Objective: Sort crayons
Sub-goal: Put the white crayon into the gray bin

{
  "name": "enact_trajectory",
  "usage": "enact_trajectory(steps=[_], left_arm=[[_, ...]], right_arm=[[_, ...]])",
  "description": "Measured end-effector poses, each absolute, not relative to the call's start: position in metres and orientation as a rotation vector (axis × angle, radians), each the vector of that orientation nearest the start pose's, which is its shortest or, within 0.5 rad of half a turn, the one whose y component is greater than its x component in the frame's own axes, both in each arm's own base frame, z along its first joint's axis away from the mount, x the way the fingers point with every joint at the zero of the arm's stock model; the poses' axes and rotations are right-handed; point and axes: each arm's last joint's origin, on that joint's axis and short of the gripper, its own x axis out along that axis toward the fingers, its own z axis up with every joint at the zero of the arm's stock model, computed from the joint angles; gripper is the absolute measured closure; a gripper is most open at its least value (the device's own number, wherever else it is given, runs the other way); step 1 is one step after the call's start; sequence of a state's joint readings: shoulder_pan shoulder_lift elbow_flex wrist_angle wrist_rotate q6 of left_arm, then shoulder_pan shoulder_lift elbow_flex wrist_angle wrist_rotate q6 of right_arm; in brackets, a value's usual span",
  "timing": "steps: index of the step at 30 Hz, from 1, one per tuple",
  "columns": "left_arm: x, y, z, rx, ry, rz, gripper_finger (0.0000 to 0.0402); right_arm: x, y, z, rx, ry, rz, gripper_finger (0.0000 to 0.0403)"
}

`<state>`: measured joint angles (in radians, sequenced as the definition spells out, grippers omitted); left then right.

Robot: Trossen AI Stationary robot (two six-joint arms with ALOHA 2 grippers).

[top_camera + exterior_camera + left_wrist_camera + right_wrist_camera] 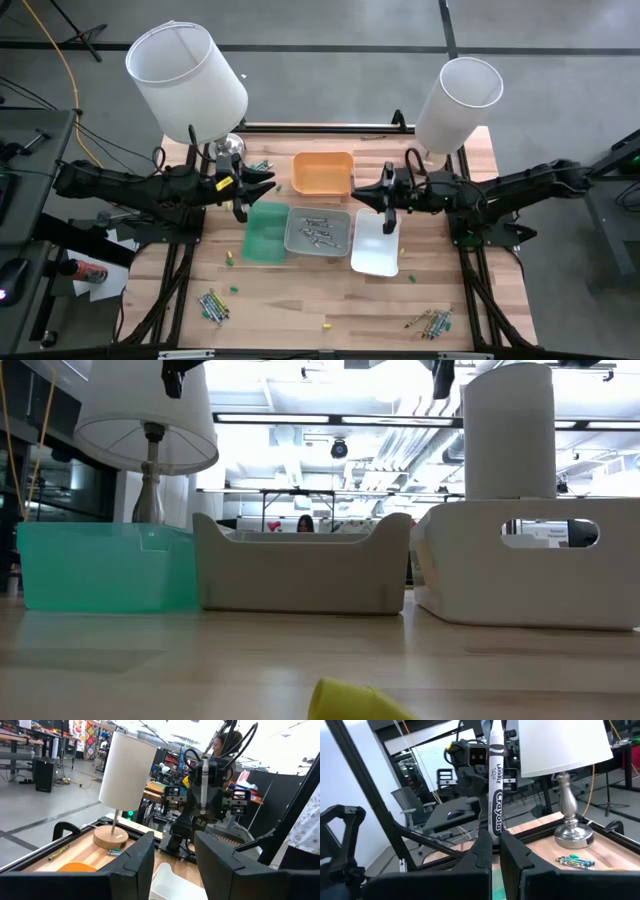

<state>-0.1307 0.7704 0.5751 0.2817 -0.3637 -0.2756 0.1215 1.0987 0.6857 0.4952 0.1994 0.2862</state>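
Above the white tray [375, 250], the right gripper [388, 196] is held with its fingers [480, 851] pressed together on a white crayon [495, 780], which is seen standing upright between them in the right wrist view. The left gripper [240, 186] is held over the far end of the green tray [265, 232], its fingers [135, 862] set apart with nothing seen between them.

Four trays are grouped at the middle of the wooden table [300, 300]: an orange tray [322, 172] at the far side, with the green, grey and white ones in a row in front of it. Several grey crayons [318, 232] are seen lying in the grey tray [318, 215]. Loose crayons are scattered on the table: a small bunch [212, 305] near the front left, another bunch [430, 322] near the front right, a few green ones [262, 164] beside the left lamp's metal base [230, 147], and single yellow and green pieces in between. A yellow piece [355, 702] is seen close up in the low view, in front of the trays.

Two lamps with white shades [187, 80] are placed at the far corners.
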Motion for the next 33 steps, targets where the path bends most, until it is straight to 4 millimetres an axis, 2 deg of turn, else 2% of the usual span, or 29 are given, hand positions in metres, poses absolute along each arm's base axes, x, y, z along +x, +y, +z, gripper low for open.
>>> enact_trajectory(steps=[8,10,16,20,25,33], left_arm=[[0.177,-0.013,0.307,-0.295,-0.116,0.22,0.0275],[0.177,-0.013,0.307,-0.295,-0.115,0.22,0.0275],[0.177,-0.013,0.307,-0.296,-0.118,0.22,0.0275],[0.177,-0.013,0.307,-0.296,-0.118,0.22,0.0275],[0.177,-0.013,0.307,-0.296,-0.117,0.22,0.0275],[0.177,-0.013,0.307,-0.296,-0.116,0.22,0.0275]], right_arm=[[0.248,0.025,0.301,0.348,-0.071,-0.043,0.0402],[0.258,0.028,0.297,0.337,0.021,-0.011,0.0402],[0.308,0.042,0.29,0.195,0.311,0.019,0.0402],[0.336,0.047,0.274,0.086,0.514,0.029,0.04],[0.363,0.05,0.242,0.033,0.733,0.018,0.0398],[0.382,0.052,0.196,0.021,0.911,0.001,0.0396]])
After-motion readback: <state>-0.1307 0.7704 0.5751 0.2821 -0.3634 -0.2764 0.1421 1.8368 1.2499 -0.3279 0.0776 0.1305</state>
